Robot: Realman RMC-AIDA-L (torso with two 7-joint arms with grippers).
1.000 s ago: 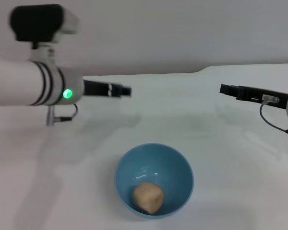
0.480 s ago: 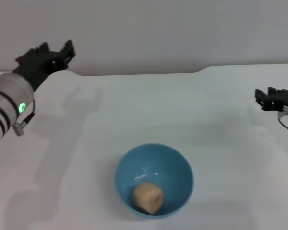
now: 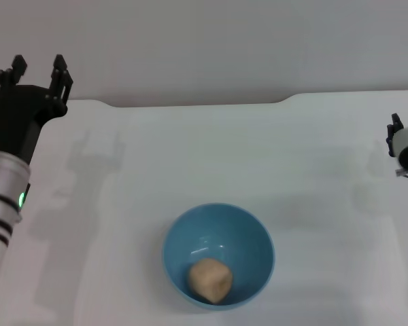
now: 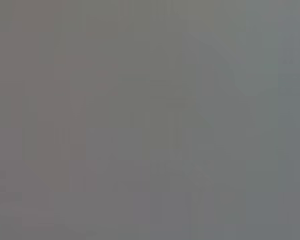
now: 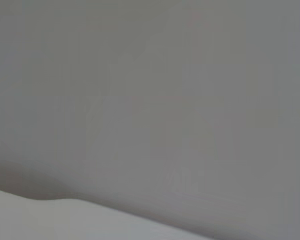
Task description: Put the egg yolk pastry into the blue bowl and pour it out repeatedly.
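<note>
The blue bowl (image 3: 180,239) stands upright on the white table (image 3: 306,170) near the front middle. The egg yolk pastry (image 3: 209,280), a pale tan ball, lies inside it at the bottom, toward the near side. My left gripper (image 3: 39,68) is raised at the far left, pointing toward the back wall, open and empty, well away from the bowl. My right gripper (image 3: 406,121) shows at the right edge, partly cut off, its two tips apart and empty, also far from the bowl. Neither wrist view shows the bowl or the pastry.
The table's back edge (image 3: 204,104) meets a plain grey wall. The right wrist view shows the wall and a strip of the table (image 5: 65,220). The left wrist view shows only plain grey.
Both arms have swung outward and away from the middle: the left gripper to the far left, the right to the right edge. The bowl and pastry have not moved.
</note>
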